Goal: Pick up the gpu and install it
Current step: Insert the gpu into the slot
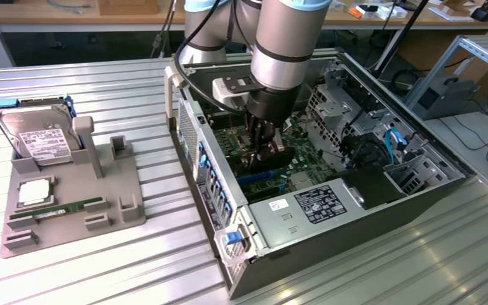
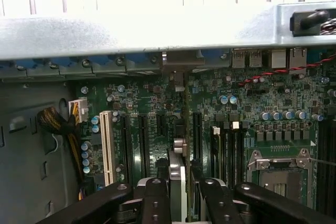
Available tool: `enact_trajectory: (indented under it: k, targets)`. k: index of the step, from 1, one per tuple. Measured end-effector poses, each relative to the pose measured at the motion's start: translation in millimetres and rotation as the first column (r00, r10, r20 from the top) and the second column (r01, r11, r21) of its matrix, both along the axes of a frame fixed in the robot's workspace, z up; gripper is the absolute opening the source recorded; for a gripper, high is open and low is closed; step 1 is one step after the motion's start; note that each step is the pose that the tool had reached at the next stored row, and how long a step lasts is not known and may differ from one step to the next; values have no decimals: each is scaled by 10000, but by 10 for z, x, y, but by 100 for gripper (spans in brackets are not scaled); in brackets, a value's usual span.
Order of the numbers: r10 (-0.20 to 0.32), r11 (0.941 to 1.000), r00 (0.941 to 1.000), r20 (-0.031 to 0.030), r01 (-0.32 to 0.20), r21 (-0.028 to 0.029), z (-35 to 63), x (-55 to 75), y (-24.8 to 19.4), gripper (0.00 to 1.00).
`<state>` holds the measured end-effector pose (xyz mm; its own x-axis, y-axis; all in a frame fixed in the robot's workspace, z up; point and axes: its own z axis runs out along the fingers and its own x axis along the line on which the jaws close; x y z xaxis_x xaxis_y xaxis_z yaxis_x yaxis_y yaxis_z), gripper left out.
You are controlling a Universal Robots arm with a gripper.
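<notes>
Hand grips gpu upright inside computer case on slatted table.

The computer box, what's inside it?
Inside the computer case sits a green motherboard with slots. The gripper holds the gpu edge-on above them. What's underneath the motherboard is covered.

Ribbed metal table under grey holder, open computer case.

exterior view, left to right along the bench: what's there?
Hard drive standing in the grey fixture → memory stick lying in that fixture → open PC case, with the gripper inside it holding the gpu edge-down over the motherboard → grey box at the exterior view's right.
</notes>
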<state>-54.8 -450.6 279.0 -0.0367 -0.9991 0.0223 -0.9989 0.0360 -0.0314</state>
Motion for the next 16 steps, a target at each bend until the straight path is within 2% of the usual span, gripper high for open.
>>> enact_trajectory:
  k: [16]
  targets:
    - [-55, 10000, 10000, 1, 55, 2, -24, -1, 2, 27]
